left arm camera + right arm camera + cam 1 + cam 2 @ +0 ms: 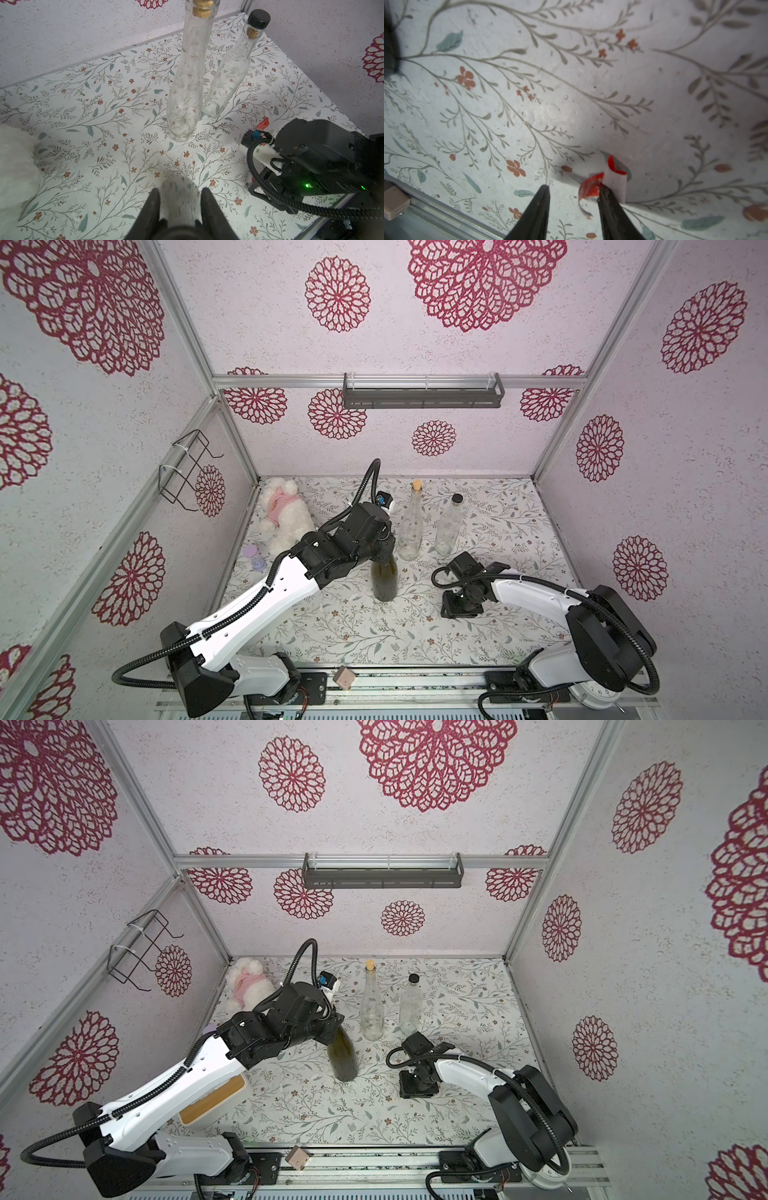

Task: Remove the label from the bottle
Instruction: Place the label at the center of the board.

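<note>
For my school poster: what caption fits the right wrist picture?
Open right gripper with the curled red-and-white label beside it, over the floral table.

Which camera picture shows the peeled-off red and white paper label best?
The right wrist view: the curled red and white paper label shows close up, touching one finger of the open right gripper. In both top views the right arm covers it. In the left wrist view I cannot make it out.

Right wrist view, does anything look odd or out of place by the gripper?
Yes. A red-and-white label sits curled and crumpled on the floral table, touching one finger of the open right gripper. Whether it is stuck to that finger, I cannot tell.
</note>
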